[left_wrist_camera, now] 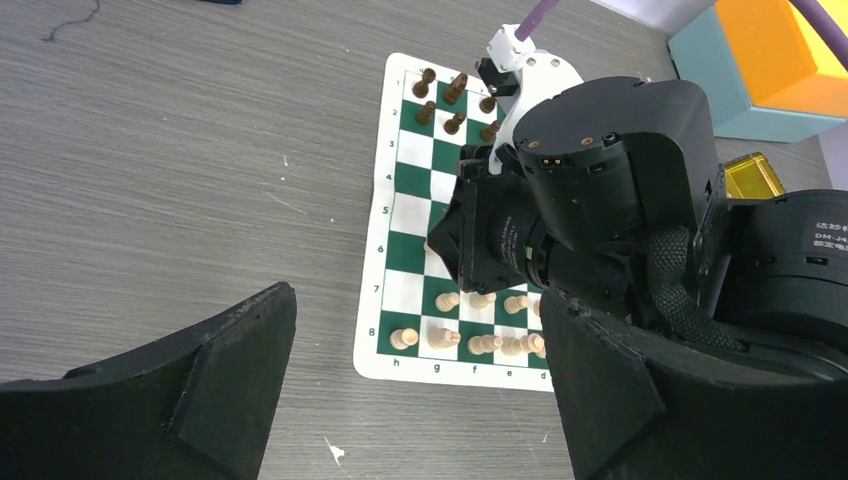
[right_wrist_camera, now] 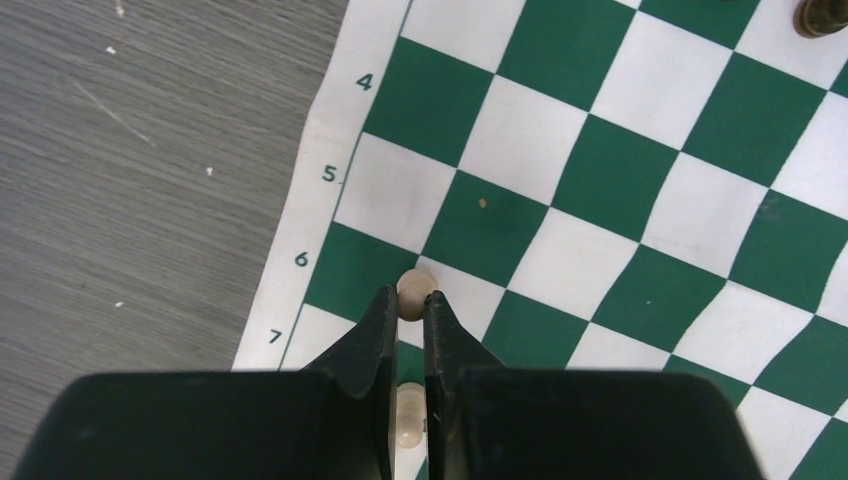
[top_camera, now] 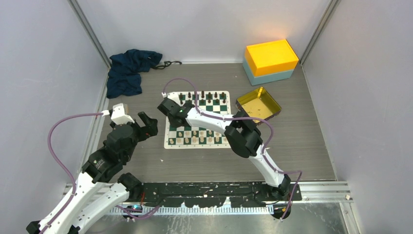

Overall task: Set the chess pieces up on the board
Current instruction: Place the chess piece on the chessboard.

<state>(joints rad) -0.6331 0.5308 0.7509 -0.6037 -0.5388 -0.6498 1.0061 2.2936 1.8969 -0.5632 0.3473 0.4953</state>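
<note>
The right claw (right_wrist_camera: 407, 305) is clamped shut on a cream chess piece (right_wrist_camera: 416, 283), whose round head shows just past the fingertips. The piece is held at the left side of the board (right_wrist_camera: 600, 180), by the border numbers 6 and 7; whether its base touches the mat cannot be told. A second cream piece (right_wrist_camera: 408, 415) is seen under the fingers, nearer the wrist. Ahead of this claw, the middle rows are bare squares, with one dark piece (right_wrist_camera: 822, 14) far off to the front right. To its left, the white border ends and bare grey table (right_wrist_camera: 150, 180) is found.

The left claw (left_wrist_camera: 420, 300) is spread wide with nothing held, hung over the table beside the board's left edge. The cream rows (left_wrist_camera: 480, 340) are seen just ahead of it, between the fingers.
</note>
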